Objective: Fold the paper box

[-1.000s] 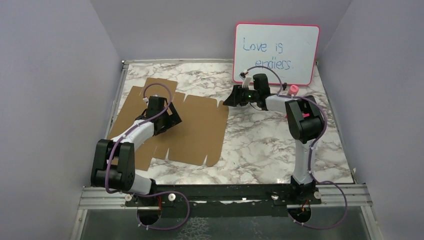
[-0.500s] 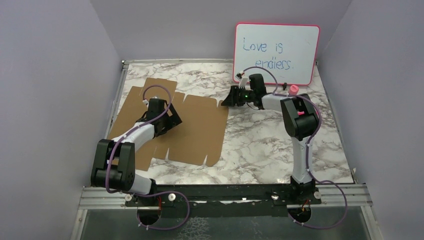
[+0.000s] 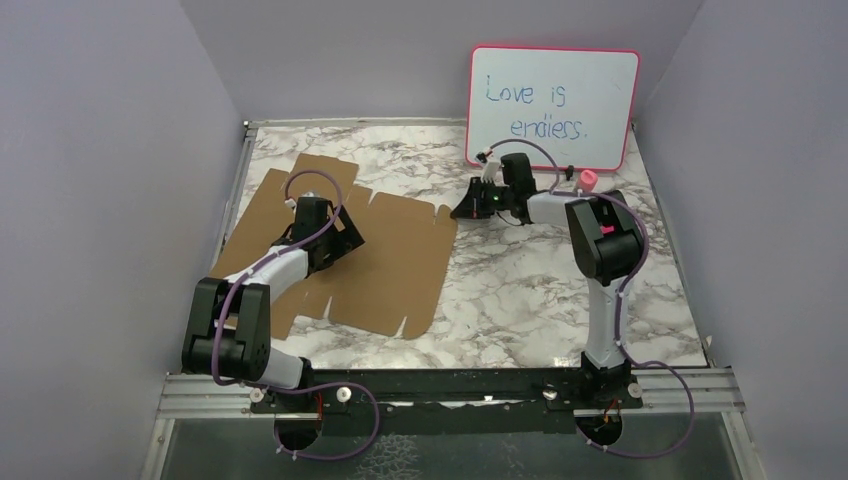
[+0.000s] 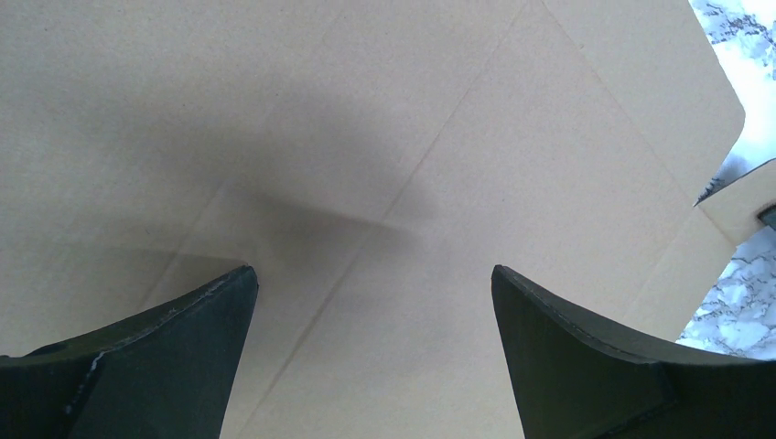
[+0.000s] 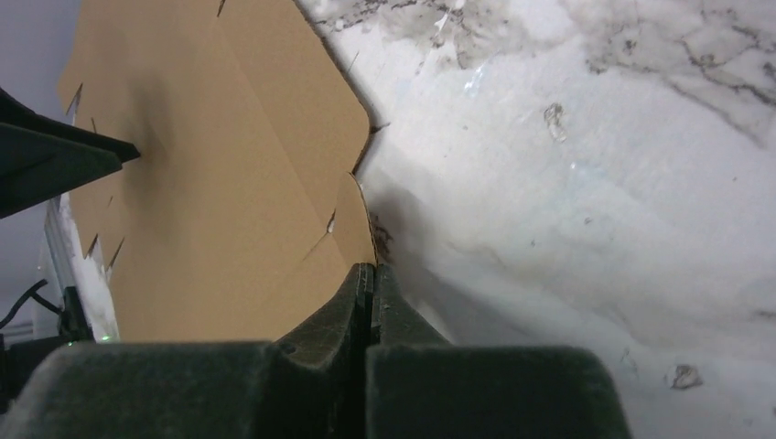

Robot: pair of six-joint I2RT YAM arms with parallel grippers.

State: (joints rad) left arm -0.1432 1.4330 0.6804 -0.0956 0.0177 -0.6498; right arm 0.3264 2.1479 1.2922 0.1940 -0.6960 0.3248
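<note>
- While the paper box lay as an unfolded brown sheet on the marble-patterned table, it filled the 9 o'clock half of the overhead view, with its notched flaps spread toward 11 and 6 o'clock.
- The sheet's long edge toward 3 o'clock ran near the middle of the table, and the marble beyond it on that side was bare.
- The left gripper stood with its jaws spread wide apart directly over the cardboard, near the sheet's middle.
- Its wrist camera showed only plain cardboard and score lines between the two dark fingers. Nothing was held, and the frames did not settle whether the tips touched the sheet.
- The right gripper sat at the box's 2 o'clock corner, its arm reaching across from the 3 o'clock side of the table.
- Its two fingers were pressed together with no gap showing. The small rounded tab at that corner ran straight into the closed tips, so the gripper appeared to have the tab's edge pinched.
- In the right wrist view, the cardboard spread away toward 10 o'clock and the marble lay toward 2 o'clock.
- A pink-framed whiteboard with blue writing stood against the far wall at 1 o'clock, behind the right arm and well apart from the box.
</note>
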